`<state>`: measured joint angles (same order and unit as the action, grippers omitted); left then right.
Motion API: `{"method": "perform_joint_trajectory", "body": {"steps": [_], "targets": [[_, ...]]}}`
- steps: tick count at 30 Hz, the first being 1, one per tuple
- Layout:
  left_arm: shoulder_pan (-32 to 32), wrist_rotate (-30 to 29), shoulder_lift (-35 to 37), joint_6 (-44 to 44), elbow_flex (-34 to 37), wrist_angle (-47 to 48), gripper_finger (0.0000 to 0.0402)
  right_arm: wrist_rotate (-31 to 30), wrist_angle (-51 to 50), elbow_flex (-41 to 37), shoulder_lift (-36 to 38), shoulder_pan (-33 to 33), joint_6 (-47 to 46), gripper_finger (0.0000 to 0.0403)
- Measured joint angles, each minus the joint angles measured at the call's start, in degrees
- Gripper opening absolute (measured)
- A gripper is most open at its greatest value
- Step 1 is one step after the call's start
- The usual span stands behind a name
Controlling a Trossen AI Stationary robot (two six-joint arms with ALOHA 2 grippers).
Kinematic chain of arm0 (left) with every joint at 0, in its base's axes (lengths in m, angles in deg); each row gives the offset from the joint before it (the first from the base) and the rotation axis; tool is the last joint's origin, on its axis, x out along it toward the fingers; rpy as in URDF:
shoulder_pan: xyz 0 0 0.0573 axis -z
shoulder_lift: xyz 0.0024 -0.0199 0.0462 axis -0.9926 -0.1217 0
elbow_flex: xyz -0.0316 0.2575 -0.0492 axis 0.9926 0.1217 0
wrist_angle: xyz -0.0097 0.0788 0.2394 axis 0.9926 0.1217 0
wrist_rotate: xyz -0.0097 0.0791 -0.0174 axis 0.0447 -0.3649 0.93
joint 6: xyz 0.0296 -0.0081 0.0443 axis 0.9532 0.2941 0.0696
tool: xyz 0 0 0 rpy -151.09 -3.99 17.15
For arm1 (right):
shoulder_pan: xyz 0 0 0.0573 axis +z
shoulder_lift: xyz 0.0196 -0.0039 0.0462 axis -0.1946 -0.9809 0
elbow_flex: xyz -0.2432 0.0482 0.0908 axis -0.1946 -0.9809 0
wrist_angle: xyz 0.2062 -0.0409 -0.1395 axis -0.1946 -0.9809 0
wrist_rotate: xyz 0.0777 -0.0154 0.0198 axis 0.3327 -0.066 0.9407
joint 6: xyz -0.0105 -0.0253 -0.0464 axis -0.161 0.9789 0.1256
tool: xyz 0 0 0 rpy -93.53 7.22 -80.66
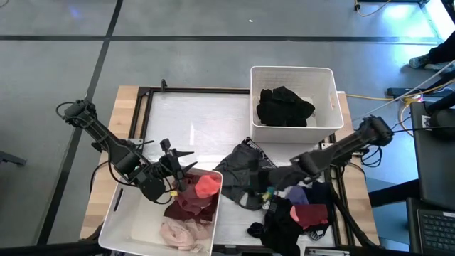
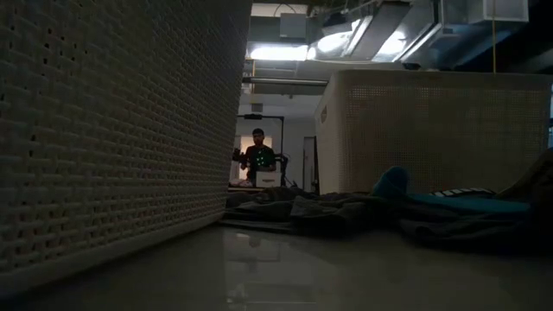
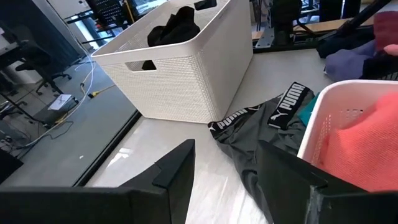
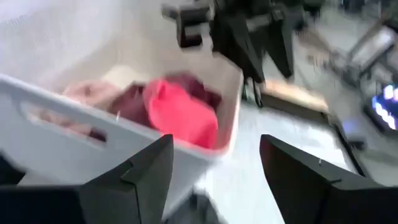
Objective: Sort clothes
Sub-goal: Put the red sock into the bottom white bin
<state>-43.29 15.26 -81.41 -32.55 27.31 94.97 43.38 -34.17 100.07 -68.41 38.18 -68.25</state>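
- The left claw hovers over the upper rim of the near bin, its fingers partly open and empty; the red garment lies just beside it inside that bin.
- The right claw moves high over the loose pile on the surface, fingers apart with nothing seen between them; the grey garment with lettered waistband lies below its tips.
- Two white bins: the near one holds three visible pieces, the red garment, a maroon garment and a pale pink garment; the far bin holds a black heap, its piece count unclear.
- The loose pile to the right of the near bin shows grey, a purple garment, a magenta-red piece, teal and several black pieces; an exact count cannot be told.
- In the low view, a person stands far behind.
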Motion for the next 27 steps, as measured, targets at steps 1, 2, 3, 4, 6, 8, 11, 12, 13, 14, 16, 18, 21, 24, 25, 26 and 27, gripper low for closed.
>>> {"method": "perform_joint_trajectory", "body": {"steps": [1, 2, 3, 4, 6, 8, 11, 12, 13, 14, 16, 18, 21, 24, 25, 26, 27], "targets": [[0.00, 0.00, 0.00, 0.00, 0.00, 0.00, 0.0156, -1.26, -3.92, 0.89, 0.73, 0.78, -2.56, 0.0240], [0.00, 0.00, 0.00, 0.02, 0.00, 0.00, 0.0156, -2.10, -7.48, 1.49, 1.40, 1.52, -5.39, 0.0240], [0.00, 0.00, 0.00, 0.01, 0.00, -0.02, 0.0156, -2.71, -11.33, 1.77, 2.09, 2.16, -8.08, 0.0239], [0.00, 0.00, 0.00, 0.02, 0.00, -0.02, 0.0156, -2.90, -15.47, 1.85, 2.55, 2.77, -10.89, 0.0237], [0.00, 0.00, 0.00, -0.04, 0.00, -0.04, 0.0156, -2.95, -23.60, 1.85, 2.94, 3.79, -16.77, 0.0234], [0.00, 0.00, 0.00, -0.11, 0.00, -0.06, 0.0156, -2.95, -32.10, 1.71, 2.94, 4.55, -23.36, 0.0231], [0.00, 0.00, 0.00, -0.20, 0.00, -0.05, 0.0156, -2.99, -38.43, -0.64, 2.85, 5.07, -31.14, 0.0226], [0.00, 0.00, 0.00, -0.19, 0.00, -0.04, 0.0156, -2.87, -39.00, -2.05, 2.77, 5.07, -32.76, 0.0226], [0.00, 0.00, 0.00, -0.20, 0.00, -0.04, 0.0156, -2.38, -38.96, -3.42, 2.73, 5.05, -34.05, 0.0225], [0.00, -0.01, 0.00, -0.22, 0.00, -0.05, 0.0156, -2.07, -38.45, -4.78, 2.69, 5.04, -34.98, 0.0225], [0.00, -0.02, 0.00, -0.22, 0.00, -0.04, 0.0156, -0.96, -36.29, -7.55, 2.72, 4.85, -35.48, 0.0225], [0.00, -0.02, 0.00, -0.22, 0.00, -0.04, 0.0156, -0.78, -33.40, -10.72, 2.72, 4.59, -34.83, 0.0225], [0.00, -0.02, 0.00, -0.22, 0.00, -0.04, 0.0156, 0.44, -26.95, -15.62, 2.72, 4.42, -32.43, 0.0225], [-0.02, -0.02, 0.00, -0.22, 0.00, -0.04, 0.0156, 1.63, -20.77, -20.14, 2.72, 4.49, -29.20, 0.0225], [-0.02, -0.02, 0.00, -0.24, 0.00, -0.04, 0.0156, 1.95, -18.56, -21.54, 2.71, 4.50, -28.57, 0.0225], [-0.02, -0.02, 0.00, -0.24, 0.00, -0.04, 0.0156, 2.02, -16.41, -22.79, 2.69, 4.50, -27.58, 0.0225], [-0.02, -0.02, 0.00, -0.24, 0.00, -0.05, 0.0156, 1.92, -14.29, -24.05, 2.72, 4.50, -27.02, 0.0225]]}}
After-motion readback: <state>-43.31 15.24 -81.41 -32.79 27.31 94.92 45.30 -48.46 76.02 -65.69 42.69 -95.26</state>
